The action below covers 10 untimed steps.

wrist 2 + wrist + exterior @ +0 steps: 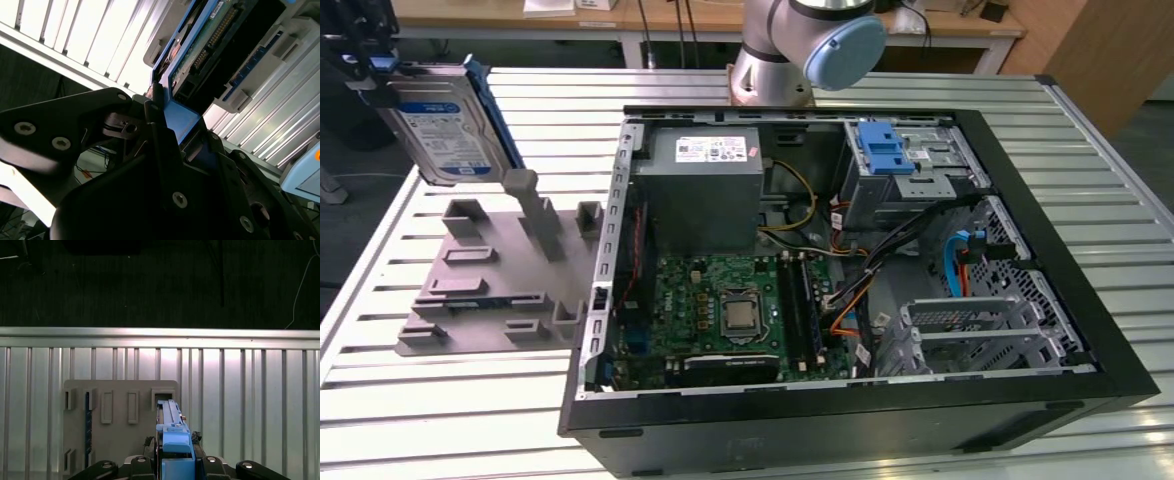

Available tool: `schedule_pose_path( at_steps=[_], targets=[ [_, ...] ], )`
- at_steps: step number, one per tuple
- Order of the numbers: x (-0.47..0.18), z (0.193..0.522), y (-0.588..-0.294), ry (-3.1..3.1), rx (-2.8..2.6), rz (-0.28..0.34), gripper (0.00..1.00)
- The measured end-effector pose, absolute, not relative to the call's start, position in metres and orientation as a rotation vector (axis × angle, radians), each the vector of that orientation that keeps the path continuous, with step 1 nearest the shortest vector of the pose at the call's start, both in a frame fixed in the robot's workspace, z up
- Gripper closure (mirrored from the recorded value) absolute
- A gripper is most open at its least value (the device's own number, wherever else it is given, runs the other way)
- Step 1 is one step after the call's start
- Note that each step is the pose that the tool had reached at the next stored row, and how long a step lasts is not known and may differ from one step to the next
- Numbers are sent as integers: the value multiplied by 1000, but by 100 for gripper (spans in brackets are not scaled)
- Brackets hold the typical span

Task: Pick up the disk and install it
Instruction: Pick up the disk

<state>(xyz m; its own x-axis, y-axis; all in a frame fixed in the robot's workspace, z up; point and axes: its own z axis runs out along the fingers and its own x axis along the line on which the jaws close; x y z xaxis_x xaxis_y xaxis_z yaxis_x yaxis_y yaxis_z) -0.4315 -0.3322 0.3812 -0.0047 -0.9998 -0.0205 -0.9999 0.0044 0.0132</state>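
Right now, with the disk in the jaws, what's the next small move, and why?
Probably carry it toward the exterior view's right at this height. The gripper has its jaws shut on the disk by its blue carrier, and the disk hangs above the grey fixture. The open computer case lies that way, and its near wall needs clearing.

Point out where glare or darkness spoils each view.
Exterior view: even light, no glare on the blue-framed silver disk. Second wrist view: ribbed metal table blown out white, black gripper in shadow. First wrist view: bright band on the table, blackness beyond.
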Motion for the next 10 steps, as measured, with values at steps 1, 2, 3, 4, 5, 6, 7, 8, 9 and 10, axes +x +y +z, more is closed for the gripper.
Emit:
schedule_pose_path(
  at_steps=[1,2,3,4,5,6,7,8,9,10],
  targets=[
    [-431,381,-332,2223,-2212,37,64],
    [-431,382,-332,2223,-2212,37,64],
    [-431,382,-332,2223,-2212,37,64],
    [-431,382,-332,2223,-2213,37,64],
    [-431,382,-332,2223,-2213,37,64],
    [-431,383,-332,2223,-2212,37,64],
    [-431,383,-332,2223,-2212,37,64],
    [-431,383,-332,2223,-2212,37,64],
    [-431,383,-332,2223,-2213,37,64],
    [-431,383,-332,2223,-2213,37,64]
  ],
)
